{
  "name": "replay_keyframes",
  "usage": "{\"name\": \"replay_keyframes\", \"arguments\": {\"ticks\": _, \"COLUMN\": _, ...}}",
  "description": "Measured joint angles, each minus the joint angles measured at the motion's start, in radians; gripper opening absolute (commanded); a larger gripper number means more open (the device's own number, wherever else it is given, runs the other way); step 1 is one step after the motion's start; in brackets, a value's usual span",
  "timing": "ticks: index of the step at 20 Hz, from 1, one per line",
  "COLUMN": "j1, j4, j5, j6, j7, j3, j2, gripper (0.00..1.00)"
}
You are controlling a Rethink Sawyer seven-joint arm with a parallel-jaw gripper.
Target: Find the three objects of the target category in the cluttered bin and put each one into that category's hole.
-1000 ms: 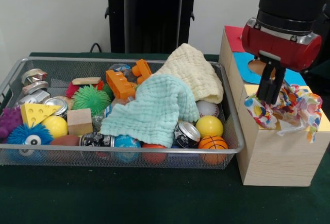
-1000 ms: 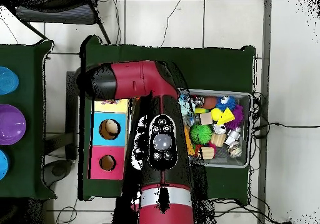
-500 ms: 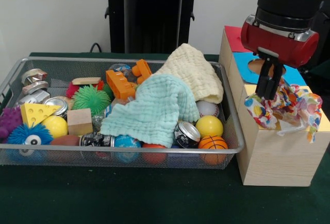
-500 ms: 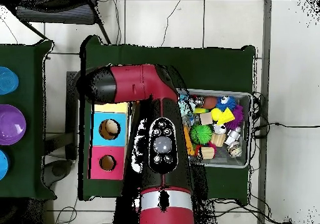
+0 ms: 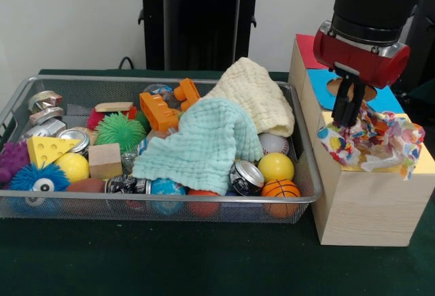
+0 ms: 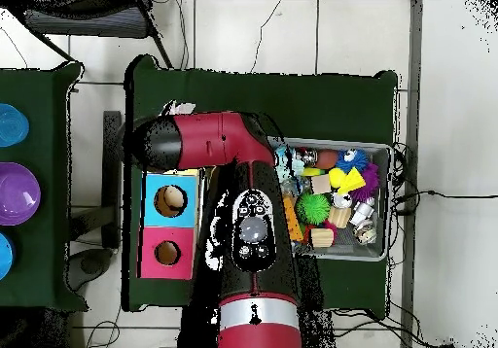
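A dark green worktop (image 5: 170,262) carries everything here, and above it the red and black arm (image 6: 248,227) reaches across to the sorting box. The wire mesh bin (image 5: 81,92) is the largest thing on the worktop, long and shallow, packed with clutter. To its right, just beside it, stands a wooden box (image 5: 360,207) whose top is split into a red panel at the far end, a blue panel (image 5: 319,81) in the middle with a round hole, and a yellow panel nearest the front. In the bin, a mint green cloth (image 5: 204,143) drapes over the middle, with a cream cloth (image 5: 255,95) heaped behind it against the right wall. On the box, a multicoloured patterned cloth (image 5: 370,139) lies bunched over the yellow panel and spills slightly over the left edge. The end effector (image 5: 348,109) comes down onto the left part of that cloth, its dark fingers pressed into the folds and clenched on the fabric. Smaller things crowd the bin: orange plastic blocks (image 5: 163,105), a spiky green ball (image 5: 120,130), a yellow cheese wedge (image 5: 49,150), a plain wooden cube (image 5: 105,160), a blue fuzzy ball with one eye (image 5: 37,179), a small basketball (image 5: 280,188), a yellow ball (image 5: 275,167), and a drink can (image 5: 246,177) tucked under the mint cloth's edge.
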Motion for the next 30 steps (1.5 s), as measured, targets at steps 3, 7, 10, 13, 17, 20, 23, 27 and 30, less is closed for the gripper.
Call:
{"name": "replay_keyframes", "arguments": {"ticks": 3, "j1": 0.0, "j4": 0.016, "j5": 0.003, "j6": -0.002, "j7": 0.0, "j3": 0.006, "j2": 0.0, "gripper": 0.0}}
{"name": "replay_keyframes", "arguments": {"ticks": 7, "j1": 0.001, "j4": 0.026, "j5": 0.004, "j6": -0.016, "j7": 0.0, "j3": 0.018, "j2": 0.0, "gripper": 0.0}}
{"name": "replay_keyframes", "arguments": {"ticks": 10, "j1": 0.004, "j4": 0.029, "j5": 0.004, "j6": -0.032, "j7": 0.0, "j3": 0.022, "j2": -0.001, "gripper": 0.0}}
{"name": "replay_keyframes", "arguments": {"ticks": 13, "j1": 0.015, "j4": 0.035, "j5": 0.008, "j6": -0.065, "j7": 0.0, "j3": 0.022, "j2": -0.004, "gripper": 0.0}}
{"name": "replay_keyframes", "arguments": {"ticks": 17, "j1": 0.034, "j4": 0.041, "j5": 0.025, "j6": -0.099, "j7": 0.0, "j3": 0.022, "j2": -0.01, "gripper": 0.0}}
{"name": "replay_keyframes", "arguments": {"ticks": 20, "j1": 0.051, "j4": 0.044, "j5": 0.037, "j6": -0.114, "j7": 0.0, "j3": 0.022, "j2": -0.014, "gripper": 0.0}}
{"name": "replay_keyframes", "arguments": {"ticks": 23, "j1": 0.079, "j4": 0.048, "j5": 0.057, "j6": -0.128, "j7": 0.0, "j3": 0.022, "j2": -0.018, "gripper": 0.0}}
{"name": "replay_keyframes", "arguments": {"ticks": 27, "j1": 0.105, "j4": 0.053, "j5": 0.078, "j6": -0.131, "j7": 0.0, "j3": 0.022, "j2": -0.019, "gripper": 0.0}}
{"name": "replay_keyframes", "arguments": {"ticks": 30, "j1": 0.119, "j4": 0.056, "j5": 0.086, "j6": -0.131, "j7": 0.0, "j3": 0.022, "j2": -0.02, "gripper": 0.0}}
